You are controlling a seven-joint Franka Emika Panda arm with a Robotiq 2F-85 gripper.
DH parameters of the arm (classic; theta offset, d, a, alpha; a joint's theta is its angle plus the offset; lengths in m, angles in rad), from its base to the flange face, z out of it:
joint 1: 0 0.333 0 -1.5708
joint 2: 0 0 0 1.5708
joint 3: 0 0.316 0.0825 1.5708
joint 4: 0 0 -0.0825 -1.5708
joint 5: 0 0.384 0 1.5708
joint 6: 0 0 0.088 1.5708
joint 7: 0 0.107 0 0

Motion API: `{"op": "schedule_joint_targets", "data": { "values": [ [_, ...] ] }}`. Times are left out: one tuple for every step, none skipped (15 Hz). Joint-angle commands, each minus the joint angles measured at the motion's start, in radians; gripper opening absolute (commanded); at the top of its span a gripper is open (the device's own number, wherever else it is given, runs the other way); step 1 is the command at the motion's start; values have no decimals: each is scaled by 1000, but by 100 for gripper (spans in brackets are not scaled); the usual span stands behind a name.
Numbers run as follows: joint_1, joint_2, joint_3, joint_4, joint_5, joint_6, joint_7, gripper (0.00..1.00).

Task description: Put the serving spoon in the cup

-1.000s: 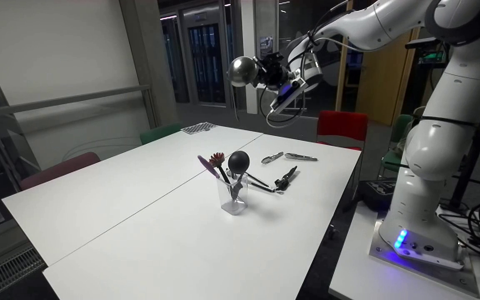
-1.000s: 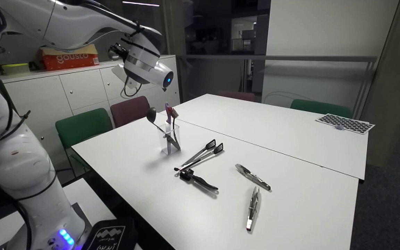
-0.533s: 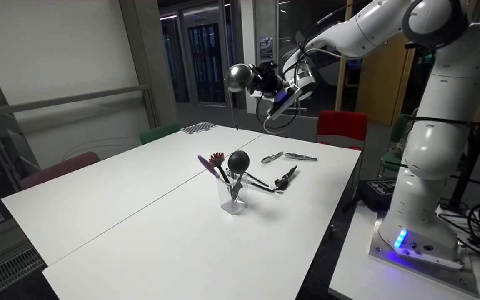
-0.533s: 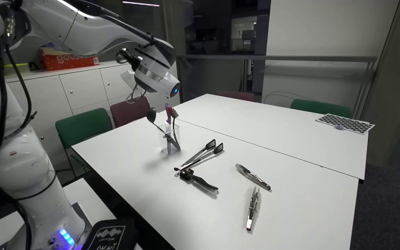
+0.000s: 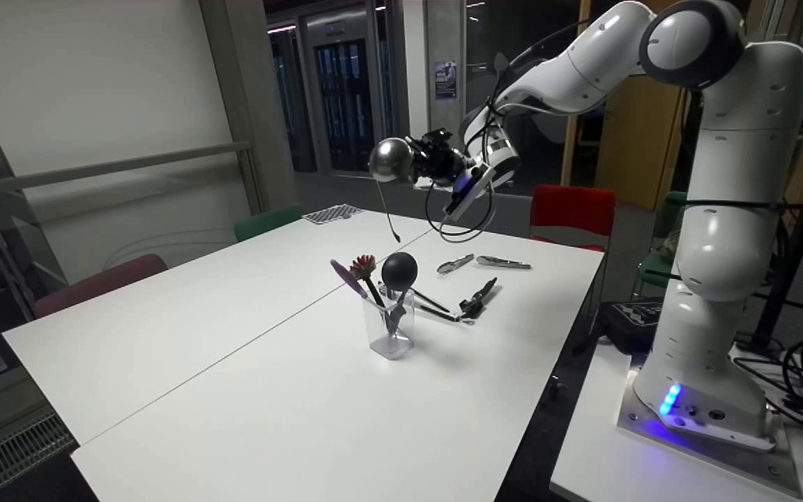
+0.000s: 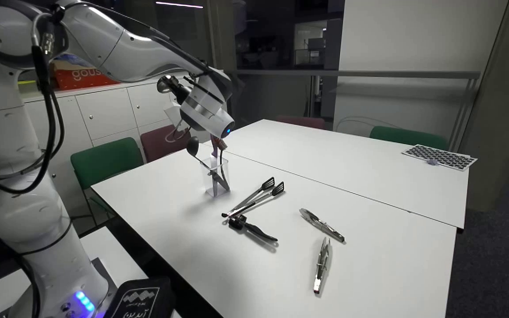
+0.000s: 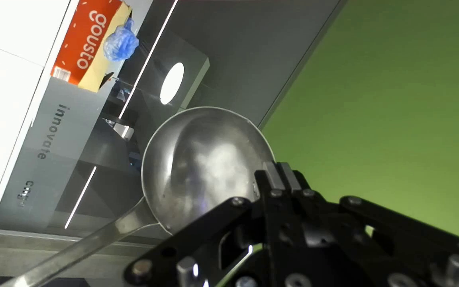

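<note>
This looks like an office meeting room holding lab equipment: around the large white table (image 5: 283, 397) stand a red chair (image 5: 572, 211), a green chair (image 6: 106, 160) and a maroon chair (image 6: 157, 148), with white cupboards (image 6: 104, 110) past one side of the table and dark glass panes (image 5: 342, 104) and a poster (image 5: 445, 79) well beyond another. The lab part shows in the robot arm (image 5: 722, 240), mounted on a smaller white stand (image 5: 597, 432) just beside the table, and in the black-and-white patterned board (image 6: 439, 157) lying at a corner of the table. In the wrist view, lettering (image 7: 53, 131) beyond the table reads "innovate".
</note>
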Motion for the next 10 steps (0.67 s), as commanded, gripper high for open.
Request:
{"op": "schedule_joint_targets", "data": {
  "values": [
    [-40, 48, 8, 36, 48, -71, 53, 0],
    [-46, 61, 6, 40, 58, -86, 56, 0],
    [-54, 73, 4, 43, 71, -112, 62, 0],
    [-62, 88, 3, 48, 85, -135, 68, 0],
    [-71, 99, 1, 51, 97, -162, 78, 0],
    [-79, 116, 0, 59, 103, -189, 86, 0],
    [-87, 131, -3, 64, 104, -214, 94, 0],
    [-96, 154, -5, 76, 99, -244, 104, 0],
    [-106, 182, -9, 89, 95, -269, 115, 0],
    [-116, 211, -11, 99, 100, -298, 130, 0]
  ]
}}
